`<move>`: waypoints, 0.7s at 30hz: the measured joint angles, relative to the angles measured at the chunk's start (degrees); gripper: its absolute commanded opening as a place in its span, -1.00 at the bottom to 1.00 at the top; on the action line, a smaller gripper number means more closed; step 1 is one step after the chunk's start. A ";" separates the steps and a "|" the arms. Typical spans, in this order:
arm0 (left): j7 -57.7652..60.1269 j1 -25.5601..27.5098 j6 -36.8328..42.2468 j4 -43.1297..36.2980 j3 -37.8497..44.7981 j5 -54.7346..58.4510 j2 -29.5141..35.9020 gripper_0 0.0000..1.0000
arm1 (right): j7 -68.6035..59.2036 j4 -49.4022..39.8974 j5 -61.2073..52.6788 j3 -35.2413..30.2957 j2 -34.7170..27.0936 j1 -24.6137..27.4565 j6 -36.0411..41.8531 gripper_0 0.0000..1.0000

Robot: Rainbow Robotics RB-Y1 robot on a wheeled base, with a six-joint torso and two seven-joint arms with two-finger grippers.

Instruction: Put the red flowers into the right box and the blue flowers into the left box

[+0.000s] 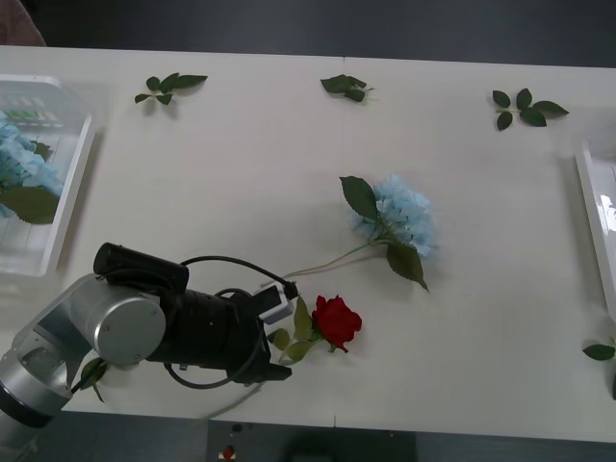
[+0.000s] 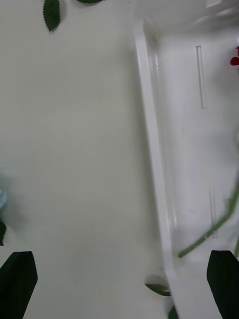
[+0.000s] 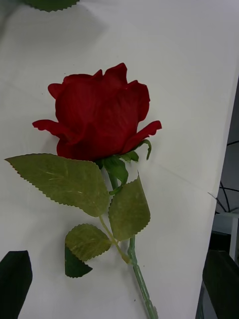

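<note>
The left gripper [image 3: 119, 286] hovered with its jaws wide around the stem of a red rose [image 1: 336, 320] lying near the table's [image 1: 250, 164] six-o'clock edge. A blue flower [image 1: 402, 218] lay just beyond, towards one o'clock. The right gripper [image 2: 119, 281] hung open over the right box's [image 2: 149, 124] rim. The thin stem could slip free if the fingers closed off-centre, or a leaf could get pinched instead.

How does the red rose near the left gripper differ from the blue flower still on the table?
The red rose is a small, tight, deep-red bloom; the blue flower is a larger, fluffy, pale-blue cluster. The rose lies beside the left gripper; the blue flower lies farther out. Both lie flat on the table, unboxed.
</note>
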 measured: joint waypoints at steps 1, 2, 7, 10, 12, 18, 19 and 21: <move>0.00 0.00 -0.83 0.51 -0.50 -0.03 -0.11 1.00 | -2.10 -1.05 -0.17 0.00 0.67 -0.38 0.46 1.00; 0.00 -0.01 -1.93 1.39 -1.09 -0.03 -0.35 1.00 | -4.39 -2.67 -0.18 0.00 1.60 -0.60 0.78 1.00; 0.00 -0.16 -5.59 4.89 -3.90 -0.90 -2.50 0.98 | -15.51 -12.66 0.99 0.16 6.95 -0.58 2.62 1.00; 0.00 -0.17 -5.87 5.44 -4.84 -2.83 -3.57 0.92 | -24.35 -18.64 3.04 1.99 9.51 -0.58 2.71 1.00; 0.00 -0.18 -5.97 5.47 -5.31 -3.16 -3.93 0.86 | -30.64 -22.26 4.36 4.08 10.64 -0.58 3.00 1.00; 0.00 -0.46 -8.58 5.48 -7.73 -5.48 -3.98 0.78 | -44.02 -30.31 7.50 10.22 13.18 -0.58 4.26 1.00; 0.00 -0.50 -8.99 5.48 -8.16 -5.82 -3.98 0.78 | -45.64 -31.11 7.50 10.94 13.63 -0.58 4.26 1.00; 0.00 -0.51 -9.42 5.49 -8.77 -6.32 -3.98 0.78 | -49.11 -32.28 7.50 12.13 14.43 -0.58 4.26 1.00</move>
